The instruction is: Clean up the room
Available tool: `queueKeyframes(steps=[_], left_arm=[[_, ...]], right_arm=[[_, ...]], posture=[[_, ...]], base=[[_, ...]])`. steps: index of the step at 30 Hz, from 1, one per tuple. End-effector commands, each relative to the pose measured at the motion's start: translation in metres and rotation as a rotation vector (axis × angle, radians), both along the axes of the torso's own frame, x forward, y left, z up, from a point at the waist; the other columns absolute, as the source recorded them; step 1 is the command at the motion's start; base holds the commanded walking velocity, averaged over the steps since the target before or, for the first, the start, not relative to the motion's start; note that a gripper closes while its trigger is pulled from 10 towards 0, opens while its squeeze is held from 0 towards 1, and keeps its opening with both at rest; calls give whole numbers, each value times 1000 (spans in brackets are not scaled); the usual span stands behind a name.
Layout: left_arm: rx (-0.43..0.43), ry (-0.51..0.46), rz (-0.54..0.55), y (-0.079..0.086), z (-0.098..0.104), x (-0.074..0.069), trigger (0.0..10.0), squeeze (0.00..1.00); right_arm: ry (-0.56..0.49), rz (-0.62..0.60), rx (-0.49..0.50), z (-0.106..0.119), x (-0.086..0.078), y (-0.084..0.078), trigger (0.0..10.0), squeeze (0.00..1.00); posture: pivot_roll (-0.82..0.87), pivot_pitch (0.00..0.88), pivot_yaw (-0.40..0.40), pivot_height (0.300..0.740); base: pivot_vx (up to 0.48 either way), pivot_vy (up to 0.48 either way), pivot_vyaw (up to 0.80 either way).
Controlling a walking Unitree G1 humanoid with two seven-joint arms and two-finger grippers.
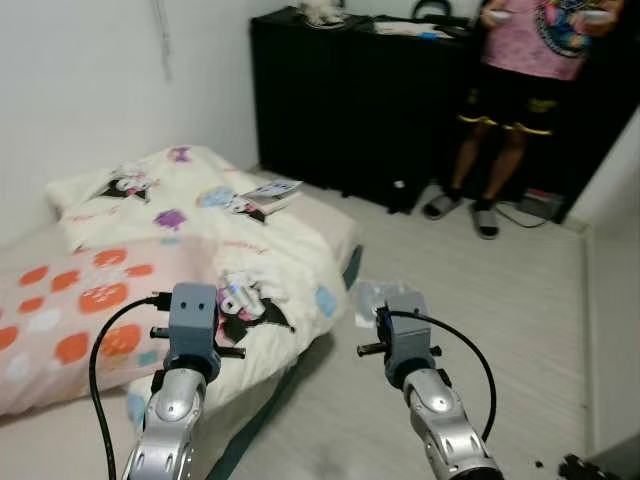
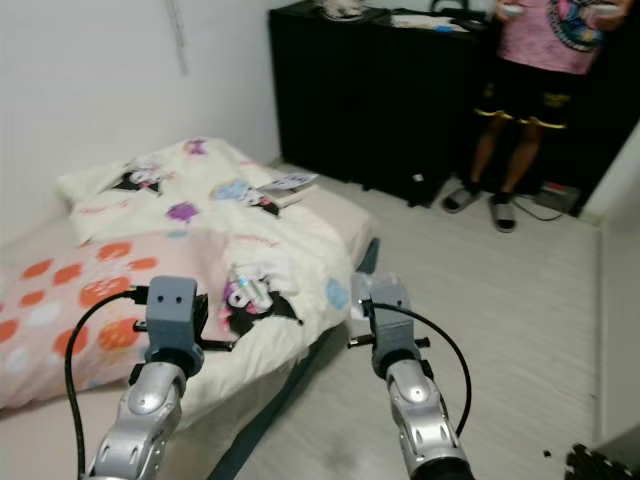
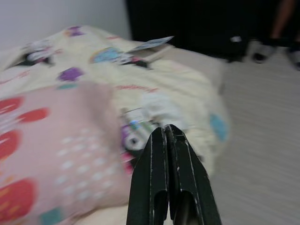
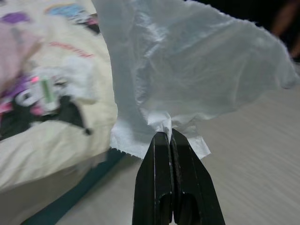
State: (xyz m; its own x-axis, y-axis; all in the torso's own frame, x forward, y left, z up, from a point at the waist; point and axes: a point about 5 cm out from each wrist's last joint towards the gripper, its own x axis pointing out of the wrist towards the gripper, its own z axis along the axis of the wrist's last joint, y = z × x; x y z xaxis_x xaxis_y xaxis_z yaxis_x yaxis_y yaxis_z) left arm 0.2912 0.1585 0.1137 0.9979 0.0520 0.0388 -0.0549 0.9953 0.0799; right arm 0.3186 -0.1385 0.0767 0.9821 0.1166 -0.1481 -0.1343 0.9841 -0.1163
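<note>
My right gripper point(image 4: 165, 135) is shut on a crumpled white tissue point(image 4: 187, 70), which fans out above the fingertips. The tissue point(image 1: 371, 297) hangs over the floor just off the bed's corner, ahead of my right wrist. My left gripper point(image 3: 166, 129) is shut with nothing in it and is raised over the bed's edge. A cream blanket point(image 1: 200, 215) with cartoon prints covers the bed. A small white and purple bundle of clutter point(image 1: 240, 293) lies on it near the corner. A book point(image 1: 272, 189) rests at the bed's far end.
A pink cover with orange dots point(image 1: 70, 315) lies on the bed's left side. A black cabinet point(image 1: 350, 100) stands along the far wall. A person in a pink shirt point(image 1: 525, 60) stands before it at the back right. Pale wood floor point(image 1: 480, 290) stretches to the right.
</note>
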Motion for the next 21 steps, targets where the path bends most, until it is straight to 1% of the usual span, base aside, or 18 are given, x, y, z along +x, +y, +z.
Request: queueKeyframes(steps=[1,21], left_arm=[[0,14,0,1,-3,-2,10000,0],[1,4,13,4,-3,-4,10000,0]], right_arm=[[10,3,1,-4,-2,1,10000,0],[11,24,-6,-3,0,4,10000,0]], posture=[[-30,107,-7,740],[-24,90,-21,740]], base=[[0,0,-800],[0,0,-800]])
